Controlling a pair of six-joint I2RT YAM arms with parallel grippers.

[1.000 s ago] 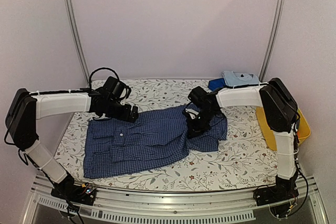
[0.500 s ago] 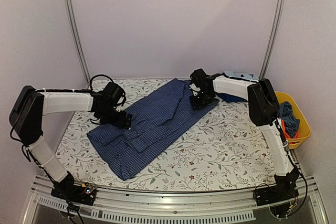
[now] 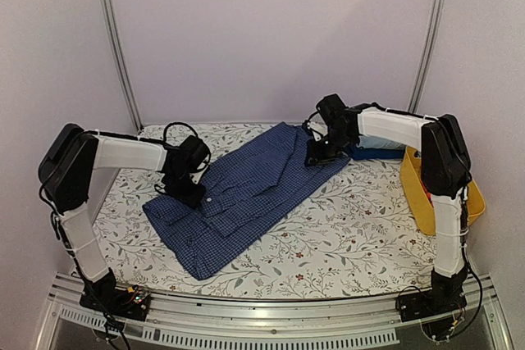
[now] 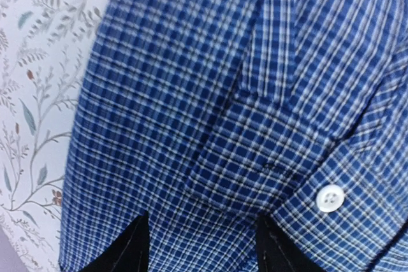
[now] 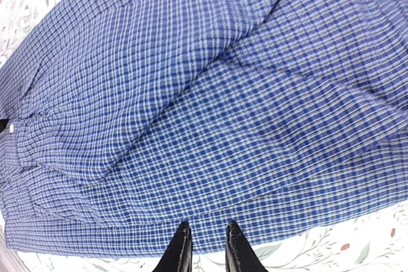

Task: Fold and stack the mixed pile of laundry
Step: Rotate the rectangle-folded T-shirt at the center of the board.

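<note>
The blue small-check shirt (image 3: 246,202) lies flat and diagonal on the flowered table, from the near left to the back middle. My left gripper (image 3: 193,196) presses on its left part. In the left wrist view the shirt (image 4: 191,93) fills the frame, a white button (image 4: 330,197) shows, and the left gripper (image 4: 204,234) has its fingers well apart with flat cloth between them. My right gripper (image 3: 314,157) sits at the shirt's far end. In the right wrist view the right gripper (image 5: 207,230) is slightly open over the hem of the shirt (image 5: 223,93), pinching nothing.
A yellow plastic basket (image 3: 417,194) stands at the table's right edge beside the right arm. A dark blue folded cloth (image 3: 367,153) lies at the back right, just behind the right gripper. Metal rails run up the back wall.
The right gripper dragged the shirt's end to the back of the table, then loosened its grip. The left gripper came down onto the shirt and its fingers narrowed. The shirt now lies diagonal.
</note>
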